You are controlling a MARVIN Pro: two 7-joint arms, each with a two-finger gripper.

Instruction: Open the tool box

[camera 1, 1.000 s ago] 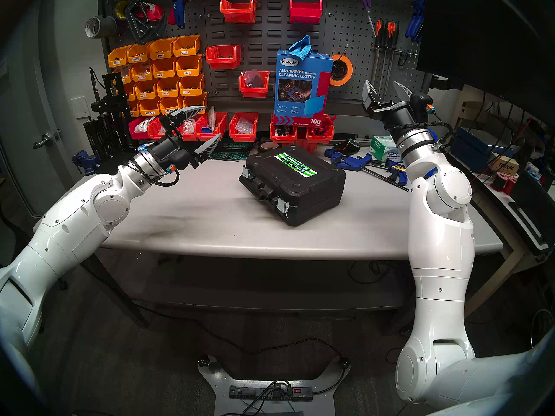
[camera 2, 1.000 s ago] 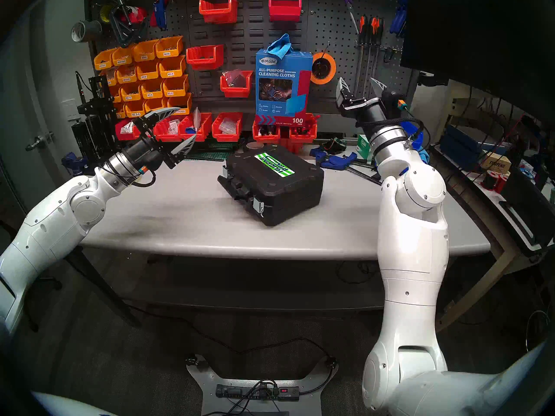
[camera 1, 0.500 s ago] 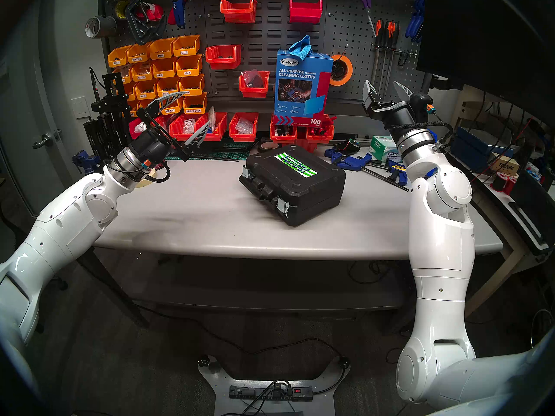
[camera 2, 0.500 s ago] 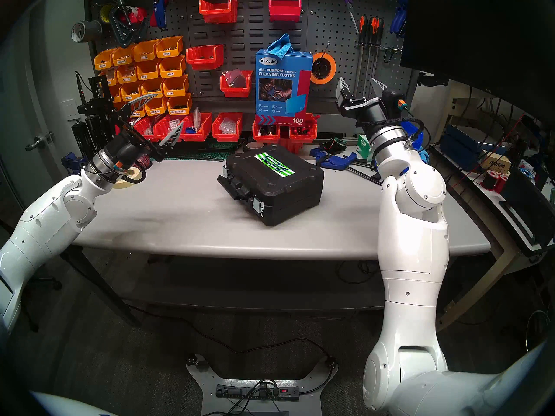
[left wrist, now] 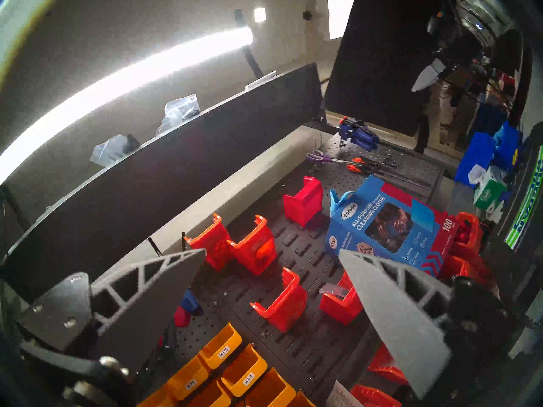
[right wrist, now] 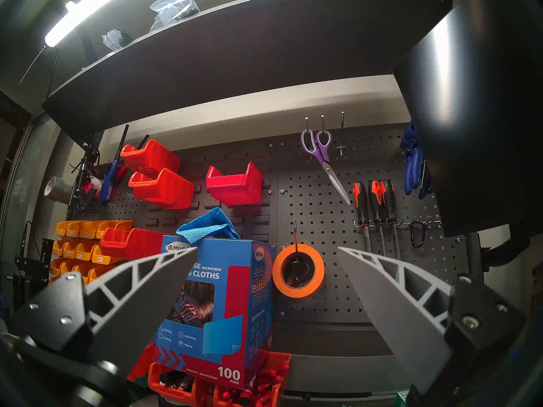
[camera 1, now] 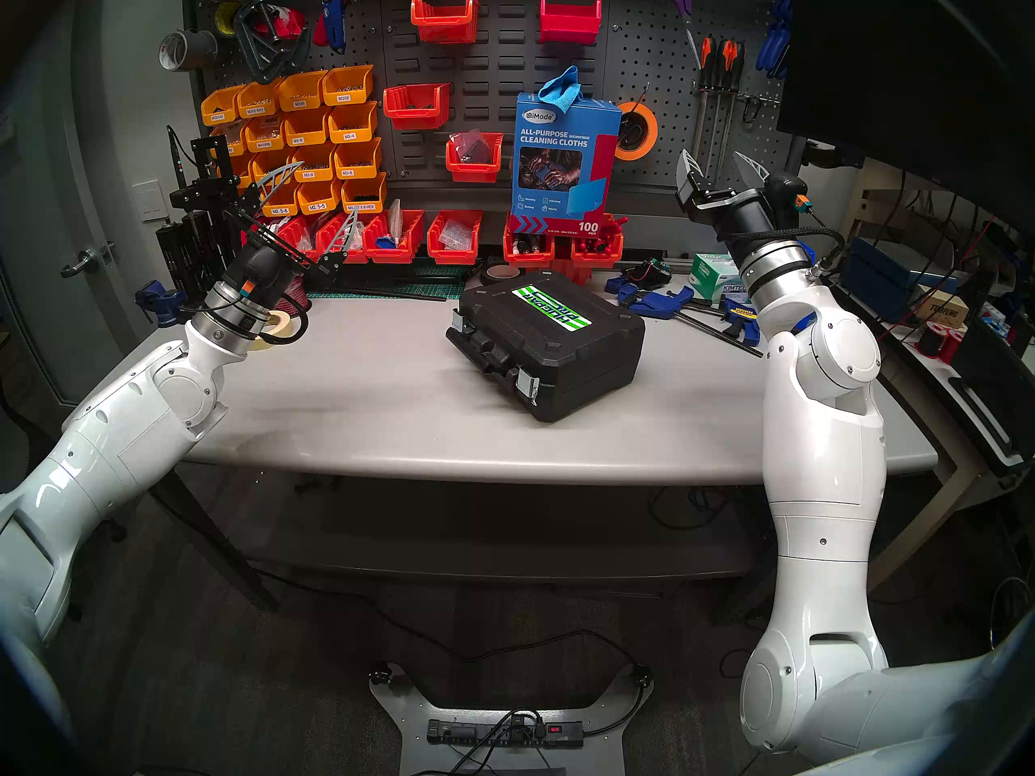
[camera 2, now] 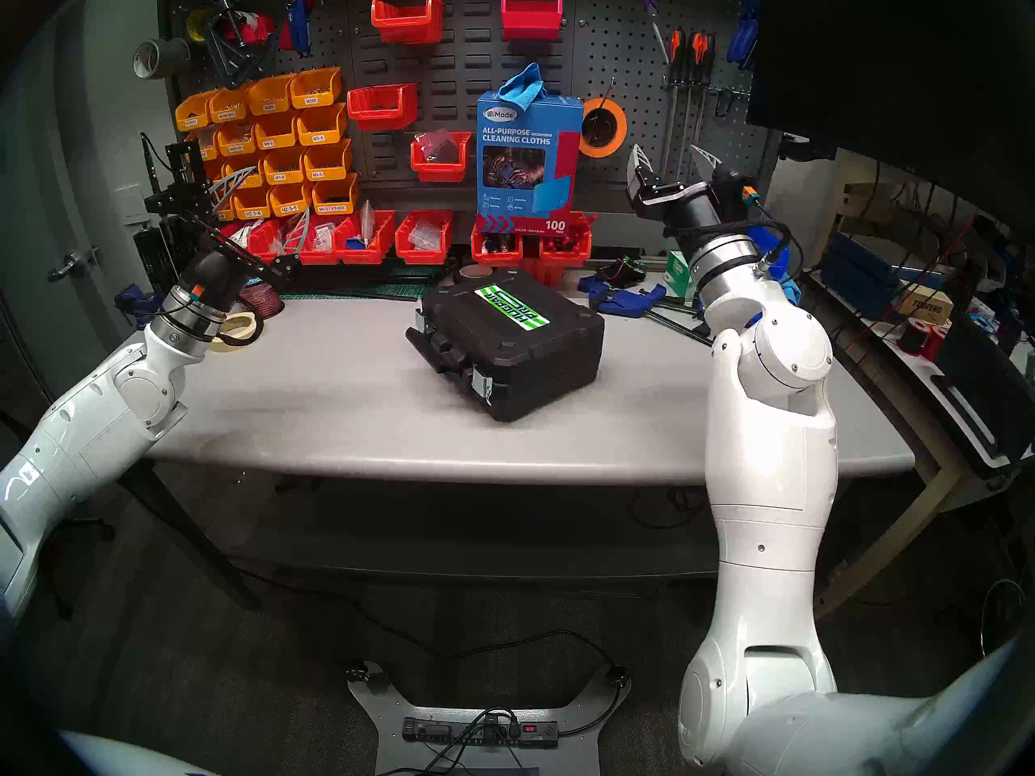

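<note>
Tool box (camera 1: 551, 341) lies shut on my bench (camera 1: 358, 399), long axis diagonal, handle and latches facing front-left; both my left hand (camera 1: 319, 198) and right hand (camera 1: 719, 162) are spread, empty.

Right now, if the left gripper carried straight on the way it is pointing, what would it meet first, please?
Probably the red bins on the pegboard. The left gripper is open and aimed up at that wall, with nothing between its fingers. Depth is unclear; the tool box lies well off that line.
</note>
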